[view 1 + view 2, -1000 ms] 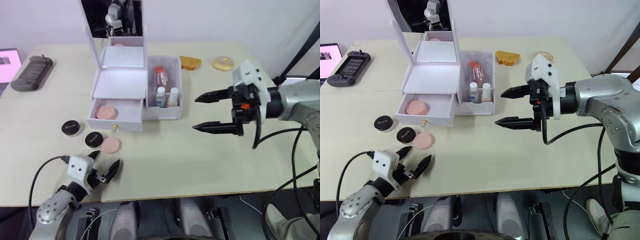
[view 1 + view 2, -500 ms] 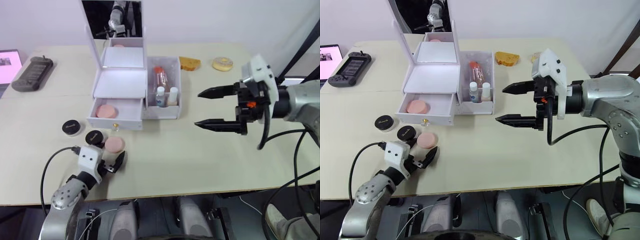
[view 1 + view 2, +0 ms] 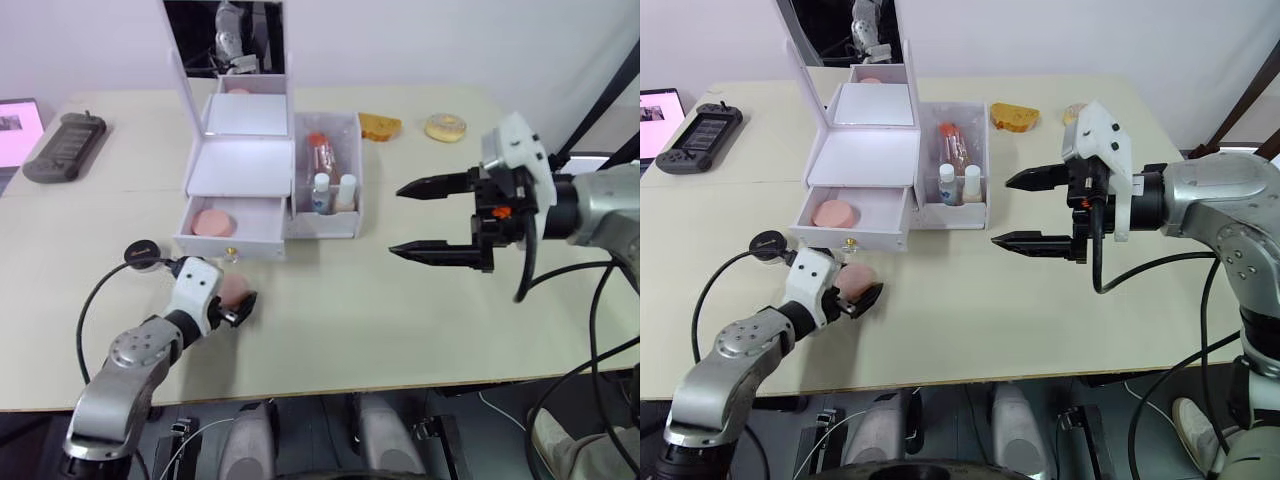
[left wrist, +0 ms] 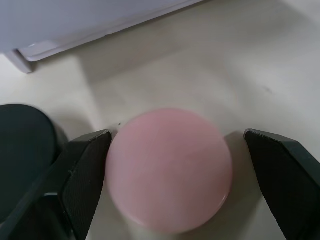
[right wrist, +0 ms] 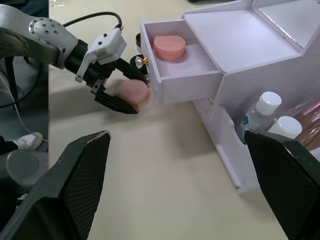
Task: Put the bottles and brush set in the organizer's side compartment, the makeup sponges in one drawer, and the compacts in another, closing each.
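On the table (image 3: 330, 320), the left gripper (image 4: 172, 172) straddles a sponge (image 4: 169, 169), fingers open, seemingly untouching; right gripper (image 3: 425, 217) gapes empty.

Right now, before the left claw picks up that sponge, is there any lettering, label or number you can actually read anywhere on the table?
Nothing can be read.
Black compact: small mark on the lid, too small to read.
Clear bottle in the side compartment: pale label, print too blurred.
Pink-lit screen at the table's far left: a dark patch, no readable text.
Pink sponge between the left claw's fingers: no marking.
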You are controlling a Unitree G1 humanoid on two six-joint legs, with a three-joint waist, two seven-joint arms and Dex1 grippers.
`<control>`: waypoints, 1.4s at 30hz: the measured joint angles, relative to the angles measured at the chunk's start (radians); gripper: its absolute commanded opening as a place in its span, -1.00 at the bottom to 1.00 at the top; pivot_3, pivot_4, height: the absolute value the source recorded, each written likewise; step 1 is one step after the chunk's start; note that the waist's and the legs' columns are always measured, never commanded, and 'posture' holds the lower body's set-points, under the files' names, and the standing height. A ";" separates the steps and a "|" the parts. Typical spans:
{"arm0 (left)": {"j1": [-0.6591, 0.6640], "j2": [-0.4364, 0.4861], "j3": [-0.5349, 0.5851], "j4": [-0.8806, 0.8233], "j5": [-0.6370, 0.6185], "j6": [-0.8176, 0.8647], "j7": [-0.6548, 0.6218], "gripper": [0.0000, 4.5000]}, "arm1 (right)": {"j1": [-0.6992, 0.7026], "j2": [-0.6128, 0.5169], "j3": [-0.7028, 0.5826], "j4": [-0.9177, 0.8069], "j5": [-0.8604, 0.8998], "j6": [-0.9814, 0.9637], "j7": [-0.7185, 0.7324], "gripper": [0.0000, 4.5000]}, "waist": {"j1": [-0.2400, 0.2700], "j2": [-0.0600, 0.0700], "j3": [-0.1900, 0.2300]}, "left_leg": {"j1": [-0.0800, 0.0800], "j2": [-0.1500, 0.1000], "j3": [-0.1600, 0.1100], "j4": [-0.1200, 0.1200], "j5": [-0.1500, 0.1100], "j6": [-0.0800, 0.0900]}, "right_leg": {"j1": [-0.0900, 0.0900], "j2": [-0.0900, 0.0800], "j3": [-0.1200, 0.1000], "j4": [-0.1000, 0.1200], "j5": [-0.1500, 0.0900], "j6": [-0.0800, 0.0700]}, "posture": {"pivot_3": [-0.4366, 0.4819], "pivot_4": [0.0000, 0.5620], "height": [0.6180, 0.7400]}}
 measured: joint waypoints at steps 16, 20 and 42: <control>-0.003 0.116 0.089 -0.159 -0.092 0.284 -0.027 0.18 | -0.024 0.002 0.031 0.005 -0.003 -0.009 0.006 1.00 | -0.001 -0.001 0.001 | 0.000 0.000 -0.001 0.000 0.000 0.000 | -0.001 0.000 0.000 0.000 0.000 0.000 | -0.05 -0.47 0.97; 0.068 0.138 0.202 -0.227 -0.143 0.276 -0.077 0.18 | -0.048 0.006 0.057 0.028 -0.009 -0.032 0.038 1.00 | -0.002 -0.001 0.001 | 0.000 0.000 -0.001 -0.001 0.000 0.000 | -0.001 0.000 0.000 0.000 0.000 0.000 | -0.05 -0.47 0.97; -0.633 0.521 0.325 0.012 -0.689 0.457 -0.242 0.18 | -0.103 0.042 0.121 0.109 -0.030 -0.059 0.164 1.00 | 0.005 -0.002 0.002 | -0.003 -0.001 -0.003 -0.002 -0.001 0.000 | -0.001 0.001 -0.001 0.001 -0.003 0.005 | -0.05 -0.47 0.97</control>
